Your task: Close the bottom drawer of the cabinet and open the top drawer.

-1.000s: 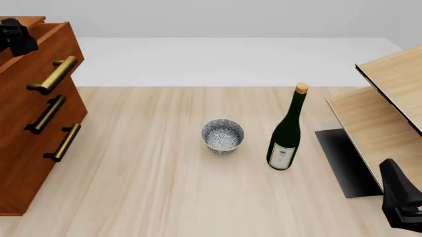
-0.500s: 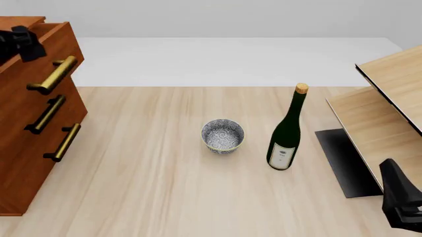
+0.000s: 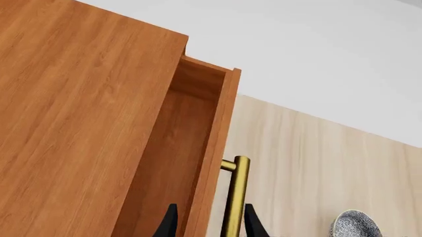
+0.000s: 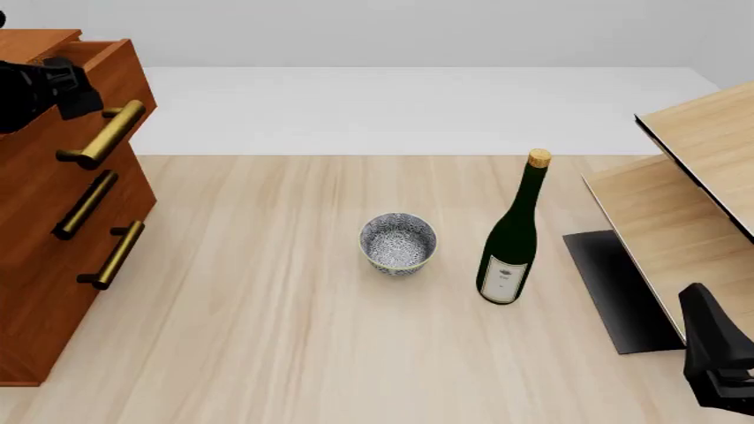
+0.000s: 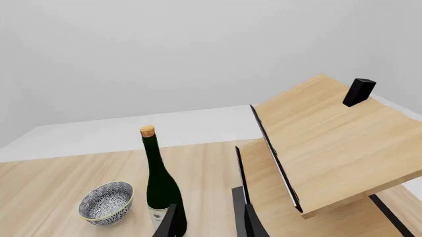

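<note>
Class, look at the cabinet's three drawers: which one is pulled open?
The top drawer: its front stands out from the cabinet, showing a gap behind, while the two lower drawers sit flush.

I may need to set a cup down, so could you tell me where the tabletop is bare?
Bare wood lies between the cabinet and the bowl, and along the near edge. It is tighter between the bottle and the slanted panel structure.
</note>
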